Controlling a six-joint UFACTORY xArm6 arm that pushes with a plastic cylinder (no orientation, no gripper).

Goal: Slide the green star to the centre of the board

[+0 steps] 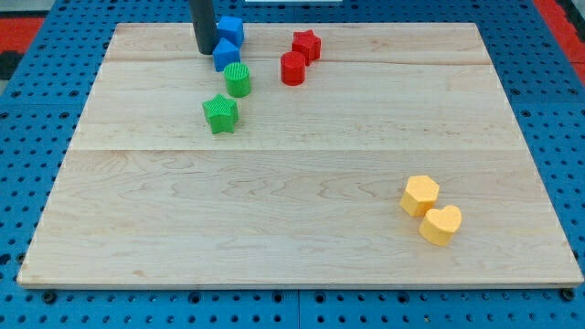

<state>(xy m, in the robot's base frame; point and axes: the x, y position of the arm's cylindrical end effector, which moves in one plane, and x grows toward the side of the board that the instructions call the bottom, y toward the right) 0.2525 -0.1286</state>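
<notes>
While the rod is standing near the view's top, left of the middle, the tip [206, 52] is resting on the wooden board [302, 247] just beside two blue blocks; there are no jaws to open or close, and the tip is holding and touching nothing that can be made out, though whether it is grazing the lower blue block [226, 56] cannot be told. The upper blue block [230, 30] is sitting just to the tip's right. Below these, a green cylinder-like block [238, 80] is lying close to the lower blue one, and the green star [220, 114] is sitting just below and left of that, left of the board's centre and somewhat above it. Further right, a red star [307, 45] and a red cylinder [292, 68] are touching. Two yellow blocks, one roughly hexagonal [420, 195] and one heart-like [441, 225], are lying close together at the lower right.

The star is looking small, rigid and light, likely sliding easily on smooth wood. Being pointed, it is probably liable to spin, so the push is best made squarely on its upper-left side, through its middle.
</notes>
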